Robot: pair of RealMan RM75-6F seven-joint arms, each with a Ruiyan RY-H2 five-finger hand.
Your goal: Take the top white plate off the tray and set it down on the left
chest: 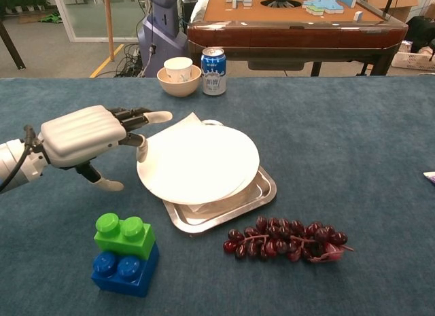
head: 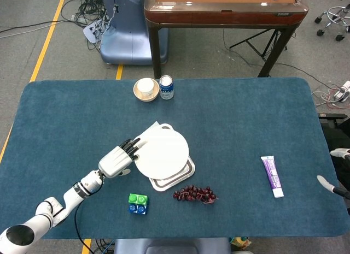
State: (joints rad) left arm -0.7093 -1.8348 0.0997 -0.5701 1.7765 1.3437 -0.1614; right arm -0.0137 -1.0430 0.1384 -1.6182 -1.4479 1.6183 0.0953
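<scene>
The top white plate (head: 162, 152) (chest: 198, 162) lies on a stack in the metal tray (head: 187, 174) (chest: 264, 192) at mid-table, overhanging the tray's left side. More white shows under it inside the tray. My left hand (head: 116, 161) (chest: 85, 134) is just left of the plate, back upward, with its fingertips (chest: 158, 115) spread at the plate's left rim and the thumb low by the table. It grips nothing. Only the white fingertips of my right hand (head: 330, 184) show at the far right edge of the head view, apart and holding nothing.
A bowl with a cup in it (head: 146, 89) (chest: 179, 78) and a blue can (head: 166, 87) (chest: 213, 61) stand behind the tray. Grapes (head: 195, 194) (chest: 285, 240) lie in front of it, stacked green and blue blocks (head: 138, 204) (chest: 122, 251) front left, a purple tube (head: 272, 175) right.
</scene>
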